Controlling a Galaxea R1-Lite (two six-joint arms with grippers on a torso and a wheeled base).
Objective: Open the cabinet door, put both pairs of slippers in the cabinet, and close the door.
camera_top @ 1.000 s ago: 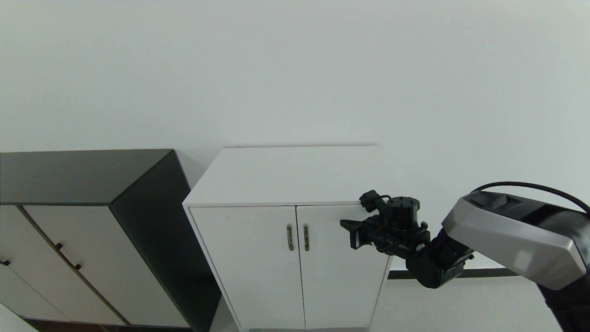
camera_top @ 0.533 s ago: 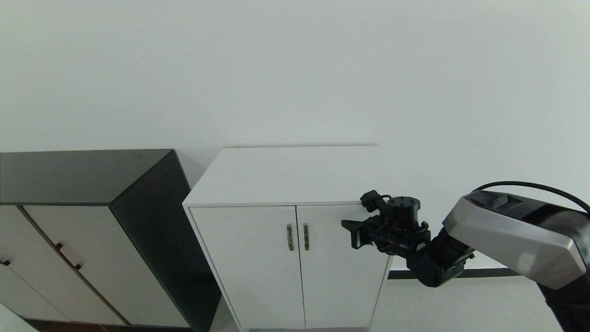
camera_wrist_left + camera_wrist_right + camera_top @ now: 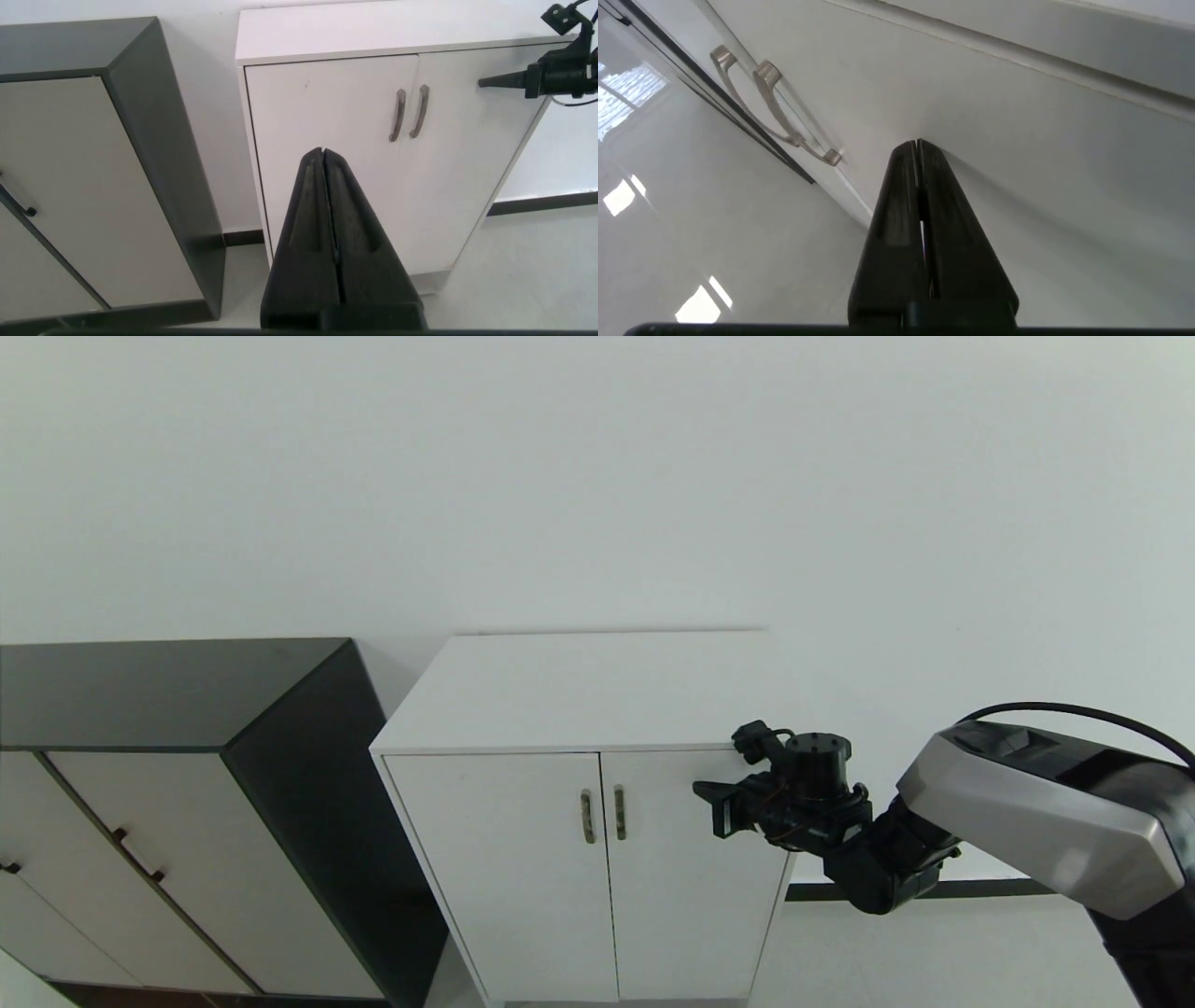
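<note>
Against the far wall point(image 3: 597, 476), on the pale floor point(image 3: 523, 271), a white two-door cabinet point(image 3: 579, 691) with both doors shut and flush. Its left door point(image 3: 504, 868) and right door point(image 3: 691, 887) meeting at a narrow centre seam, with two upright metal bar handles, the left handle point(image 3: 587, 816) and the right handle point(image 3: 620, 815), just beside each other on either side of that seam, in the upper part of the doors. In front of the right door, up near its top right corner, the right gripper point(image 3: 702, 791), well to the right of both handles and apart from them, pointing left across the door face. From the right wrist, its fingers point(image 3: 901, 215) pressed together with no gap, the tip very close to the white door panel; cannot tell whether touching or just clear of it. On the near side, well back from the cabinet, the left gripper point(image 3: 322, 154), aimed toward the left door, its two fingers likewise closed flat against each other along a thin line. To the left of the white cabinet, just beside it, a dark grey cabinet point(image 3: 168, 691) with pale door fronts and a small dark handle point(image 3: 137, 856). Along the foot of the wall, right of the white cabinet, a black baseboard strip point(image 3: 990, 889).
</note>
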